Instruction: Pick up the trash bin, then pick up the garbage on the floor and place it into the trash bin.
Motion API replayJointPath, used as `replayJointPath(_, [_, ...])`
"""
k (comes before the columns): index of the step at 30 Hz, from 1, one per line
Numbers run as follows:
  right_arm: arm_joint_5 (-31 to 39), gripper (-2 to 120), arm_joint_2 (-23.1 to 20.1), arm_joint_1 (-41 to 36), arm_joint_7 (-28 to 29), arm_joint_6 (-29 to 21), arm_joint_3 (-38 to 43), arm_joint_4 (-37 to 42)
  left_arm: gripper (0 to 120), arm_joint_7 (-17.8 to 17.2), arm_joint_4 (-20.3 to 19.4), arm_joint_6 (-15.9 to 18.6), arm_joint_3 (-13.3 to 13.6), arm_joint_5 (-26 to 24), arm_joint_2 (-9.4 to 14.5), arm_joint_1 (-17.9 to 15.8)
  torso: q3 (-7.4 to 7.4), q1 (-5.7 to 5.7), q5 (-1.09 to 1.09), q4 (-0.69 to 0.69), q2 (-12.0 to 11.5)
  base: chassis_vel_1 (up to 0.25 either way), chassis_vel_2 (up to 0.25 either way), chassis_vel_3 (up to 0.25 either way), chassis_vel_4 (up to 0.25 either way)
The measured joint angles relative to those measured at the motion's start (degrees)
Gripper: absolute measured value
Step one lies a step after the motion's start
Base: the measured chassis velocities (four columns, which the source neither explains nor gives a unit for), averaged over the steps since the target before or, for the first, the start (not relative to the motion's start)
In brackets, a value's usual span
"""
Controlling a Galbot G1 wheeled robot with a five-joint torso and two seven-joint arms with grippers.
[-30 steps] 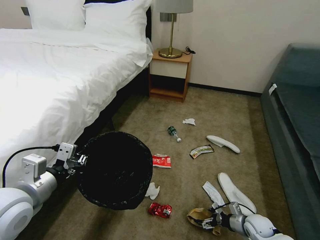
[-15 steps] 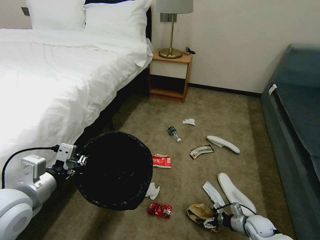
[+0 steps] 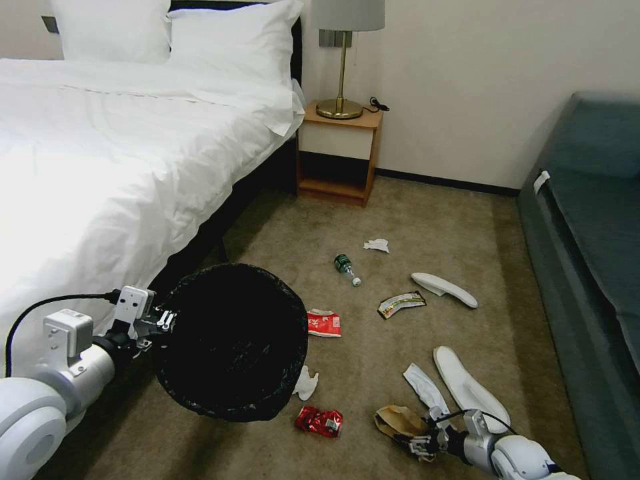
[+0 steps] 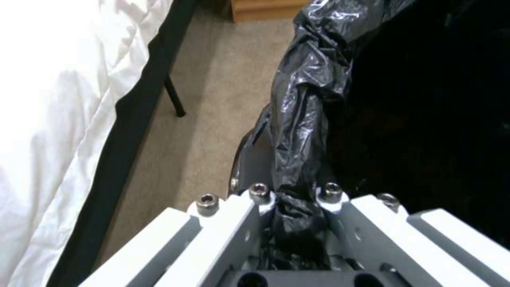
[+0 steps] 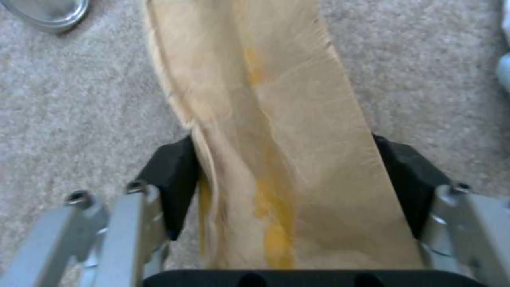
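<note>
I see the bed point(image 3: 113, 153) filling the 10 o'clock part of my head view, the sofa point(image 3: 587, 267) along the 3 o'clock edge, and the nightstand point(image 3: 339, 157) with its lamp point(image 3: 343, 60) up at 12 o'clock. The carpet floor point(image 3: 427, 220) lies between them.

My left gripper point(image 3: 162, 321) sits at 8 o'clock, clamped on the rim of the trash bin point(image 3: 230, 340). From the left wrist I see its fingers point(image 4: 228, 223) pinched together on the crinkly black bag point(image 4: 297, 119) at the rim. The bin's wide mouth faces up, just beside the bed's edge.

My right gripper point(image 3: 415, 443) is low at 5 o'clock, at the tan paper bag point(image 3: 399, 421). From the right wrist, the paper bag point(image 5: 276, 151) runs straight between the black pads point(image 5: 173, 179), which sit against both of its sides; the bag stretches away from the gripper across the carpet.

Two white slippers lie near: one slipper point(image 3: 470, 390) at the gripper's 1 o'clock, a second slipper point(image 3: 443, 289) farther off toward the back wall. A white tissue point(image 3: 424, 385) lies just beside the nearer one. A crumpled red wrapper point(image 3: 319, 421) lies at the gripper's 9 o'clock, another red wrapper point(image 3: 324, 323) just beside the bin, a yellow-silver wrapper point(image 3: 401, 303) mid-floor, and the green bottle point(image 3: 346, 267) toward the nightstand.
</note>
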Motion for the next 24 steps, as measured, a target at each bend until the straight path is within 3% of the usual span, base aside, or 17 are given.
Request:
replayJointPath(6, [-0.7, 44, 0.1, 0.0, 0.6, 0.3, 0.4, -0.1, 1, 0.0, -0.3, 0.0, -0.3, -0.1, 0.0, 0.2, 0.02, 0.0, 0.04, 0.02, 0.0, 0.0, 0.0, 0.0, 0.0])
replayJointPath(17, [-0.9, 19, -0.1, -2.6, 2.3, 1.1, 2.4, 1.8, 1, 0.0, -0.9, 0.0, -0.2, -0.1, -0.3, 0.7, 0.05, 0.0, 0.21, 0.09, -0.1, 0.0, 0.0, 0.0, 0.0])
replayJointPath(24, [0.0, 3, -1.1, -6.7, 4.0, 0.8, 5.7, 7.9, 1, 0.0, -1.2, 0.0, 0.1, -0.1, -0.2, 0.8, 0.09, 0.04, 0.25, 0.01, -0.1, 0.0, 0.0, 0.0, 0.0])
